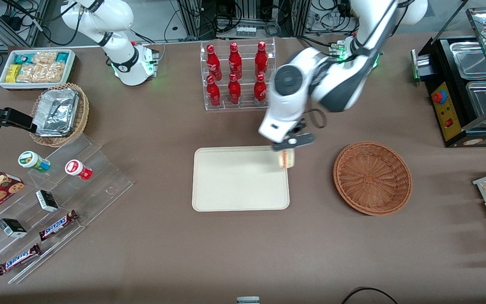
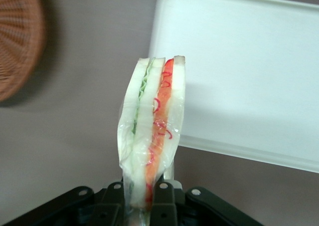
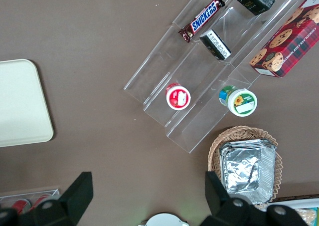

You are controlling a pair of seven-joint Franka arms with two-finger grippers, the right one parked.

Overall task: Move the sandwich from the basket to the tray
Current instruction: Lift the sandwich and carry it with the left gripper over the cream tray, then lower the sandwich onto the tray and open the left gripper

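Front view: gripper (image 1: 288,147) clamped on the sandwich (image 1: 287,159), held in the air over the tray (image 1: 234,185) edge nearest the wicker basket (image 1: 372,177). Basket bare inside, apart from the tray, toward the working arm's end. Left wrist view: sandwich (image 2: 152,126) pinched between black fingers (image 2: 163,201), red and green filling edge showing.

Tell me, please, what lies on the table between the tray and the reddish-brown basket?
Only bare brown tabletop, in the front view, between the tray and the basket. The gripper holds the sandwich above the tray's edge.
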